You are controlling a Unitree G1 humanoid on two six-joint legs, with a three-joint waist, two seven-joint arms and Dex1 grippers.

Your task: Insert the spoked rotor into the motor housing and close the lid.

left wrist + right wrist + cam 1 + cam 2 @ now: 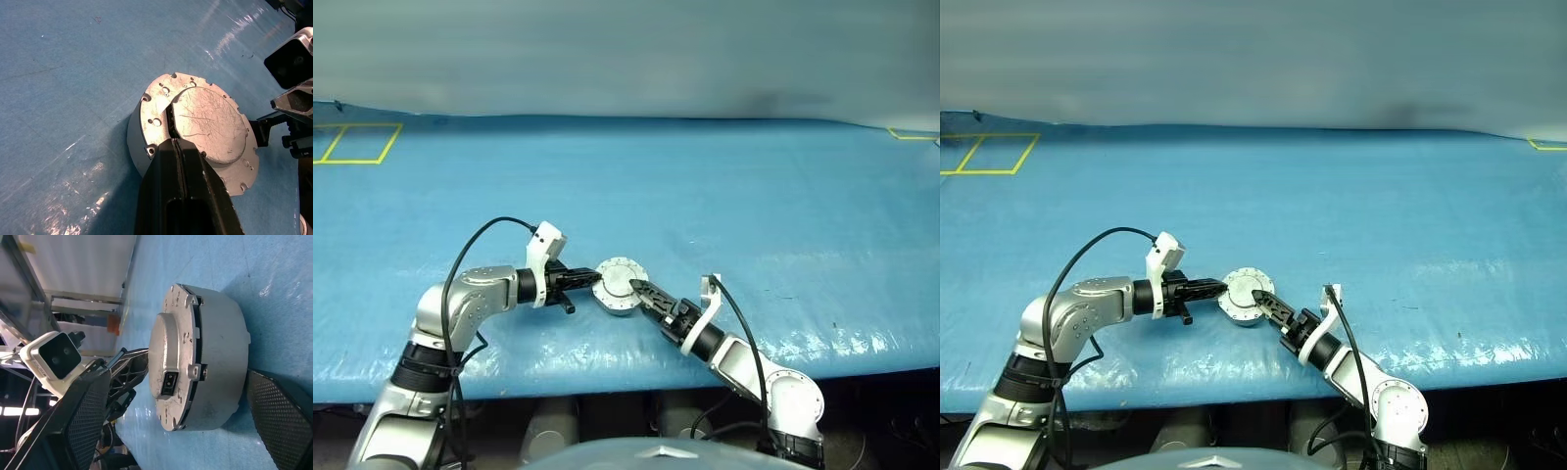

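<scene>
A: What's out on the left of the blue table point(754, 196)?

B: Yellow tape squares point(357, 143) at the far left corner, well away from the work. Another bit of yellow tape point(911, 134) sits at the far right edge. The middle is bare apart from the motor.

A: And the left arm?

B: It reaches in from the left, bent at the elbow, forearm pointing right and a little down. The left gripper point(592, 278) has its two black fingers point(186, 186) pressed together, nothing between them, tips resting on the near edge of the lid point(208, 122).

A: Where's the motor itself?

B: Near the front edge of the table, between the two grippers. The housing point(220, 357) is a round silver drum with the lid lying flat on top, closed. The rotor can't be seen.

A: Then the right arm?

B: It comes up from the lower right, angled left toward the motor. The right gripper point(641, 291) is spread wide, one meshed finger point(83, 421) on each side of the housing, neither touching it.
</scene>
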